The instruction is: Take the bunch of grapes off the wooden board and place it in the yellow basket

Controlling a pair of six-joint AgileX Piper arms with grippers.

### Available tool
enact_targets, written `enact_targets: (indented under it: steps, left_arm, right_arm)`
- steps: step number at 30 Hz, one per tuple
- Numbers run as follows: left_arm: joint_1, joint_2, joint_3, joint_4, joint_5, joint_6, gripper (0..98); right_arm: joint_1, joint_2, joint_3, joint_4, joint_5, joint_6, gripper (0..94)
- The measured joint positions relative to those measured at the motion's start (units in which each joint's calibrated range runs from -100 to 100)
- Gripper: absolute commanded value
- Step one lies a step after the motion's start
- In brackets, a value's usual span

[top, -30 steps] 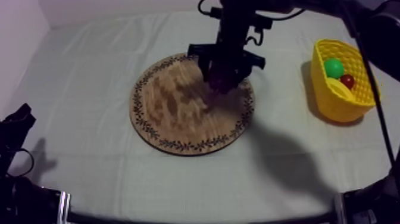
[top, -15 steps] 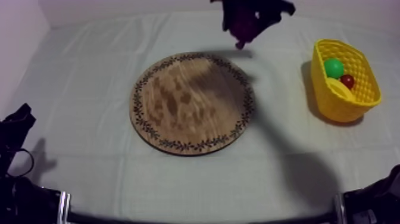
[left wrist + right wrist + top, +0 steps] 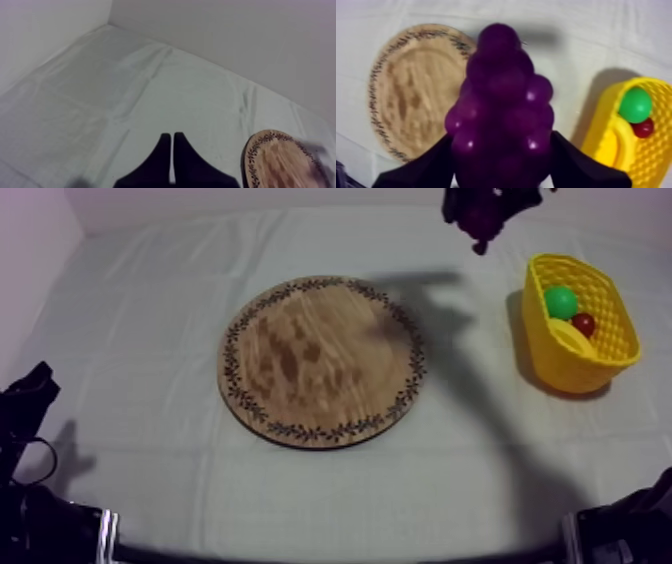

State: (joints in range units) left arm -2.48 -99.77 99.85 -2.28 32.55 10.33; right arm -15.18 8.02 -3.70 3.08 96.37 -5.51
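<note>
The purple bunch of grapes [image 3: 484, 224] hangs high over the cloth at the table's far side, between the round wooden board [image 3: 323, 360] and the yellow basket [image 3: 556, 366]. My right gripper [image 3: 486, 206] is shut on it. In the right wrist view the grapes [image 3: 503, 95] sit between the two black fingers [image 3: 428, 167] of my right gripper [image 3: 501, 137], above the cloth, with the board [image 3: 406, 85] to one side and the basket [image 3: 596, 131] to the other. My left gripper [image 3: 27, 400] rests low at the left edge; its fingers [image 3: 161, 150] lie together, shut on nothing.
In the basket lie a green fruit [image 3: 561, 301], a small red fruit [image 3: 583, 323] and a yellow fruit [image 3: 568, 336]. Nothing lies on the board. The left wrist view catches the board's rim [image 3: 252, 155] and the white back wall.
My right gripper lifted the grapes off the board and carried them up and to the right, toward the basket. The left arm has not moved.
</note>
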Motion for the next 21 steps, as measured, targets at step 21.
enact_targets:
  steps: [21]
  left_arm:
    - [0.0, 0.0, 0.0, 0.0, 0.0, 0.0, 0.0]
  right_arm:
    - [18.68, -7.77, 21.42, 5.56, -6.28, 7.27, 45.4]
